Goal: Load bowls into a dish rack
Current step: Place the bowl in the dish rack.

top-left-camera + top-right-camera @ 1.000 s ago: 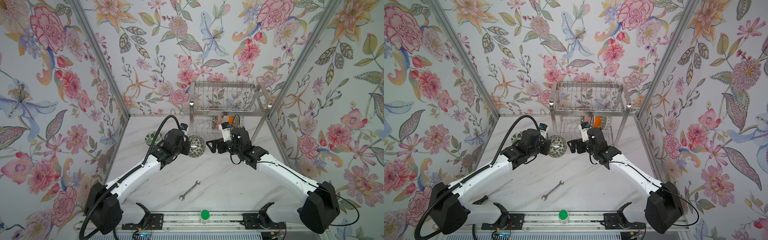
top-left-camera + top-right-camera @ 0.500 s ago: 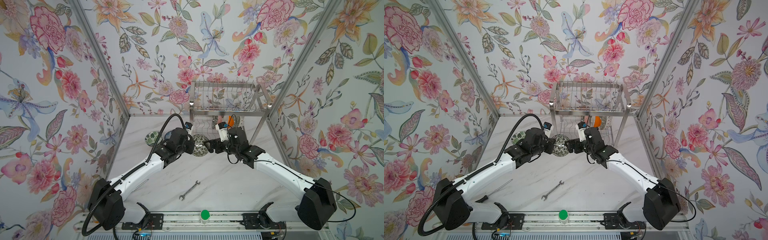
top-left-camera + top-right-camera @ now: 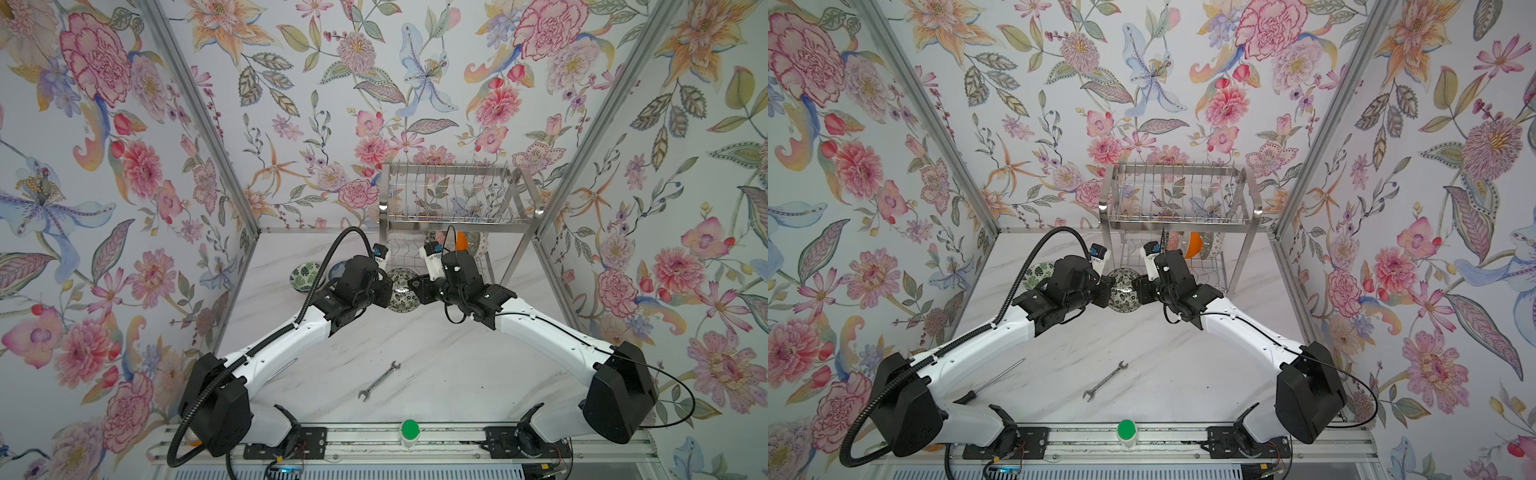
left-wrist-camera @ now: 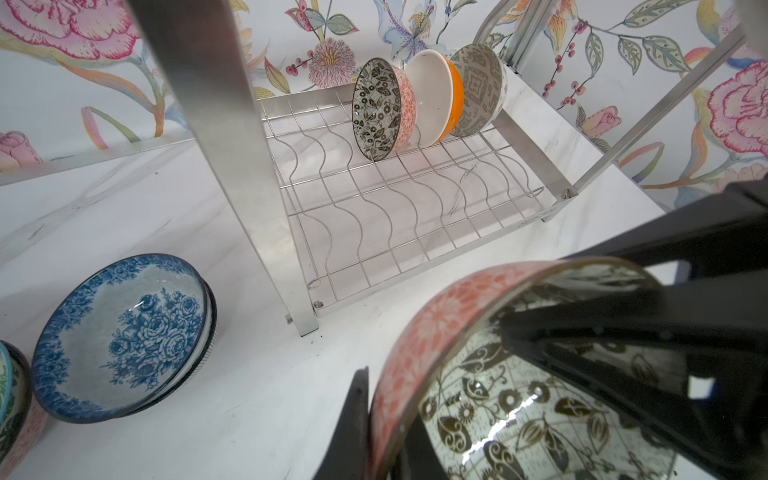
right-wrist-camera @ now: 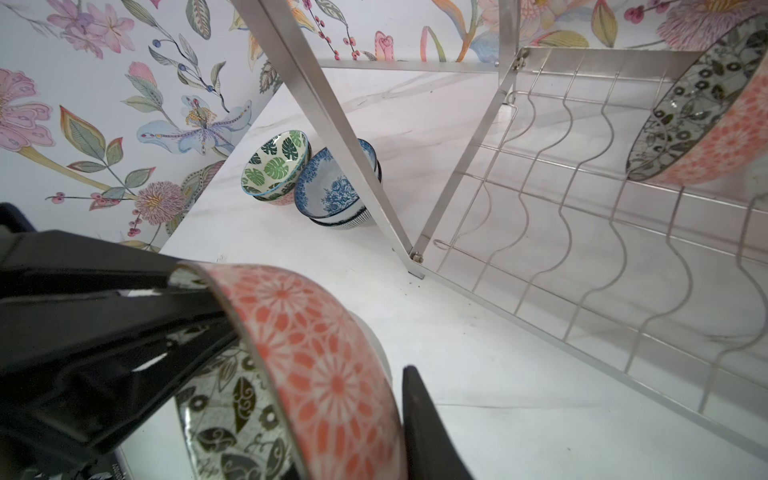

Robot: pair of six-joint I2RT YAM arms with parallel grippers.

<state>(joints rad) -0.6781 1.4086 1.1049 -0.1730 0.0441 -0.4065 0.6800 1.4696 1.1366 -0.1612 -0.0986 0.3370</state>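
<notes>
Bowl (image 3: 1123, 293) sits between left claw (image 3: 1109, 291) and right claw (image 3: 1137, 291), each clamped on an opposite rim.

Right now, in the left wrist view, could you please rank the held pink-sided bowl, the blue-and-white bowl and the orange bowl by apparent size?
1. Held pink-sided bowl: largest, right at the camera.
2. Blue-and-white bowl on the table.
3. Orange bowl in the dish rack: smallest, farthest.
Nearness drives this order; true sizes may be alike.
</notes>
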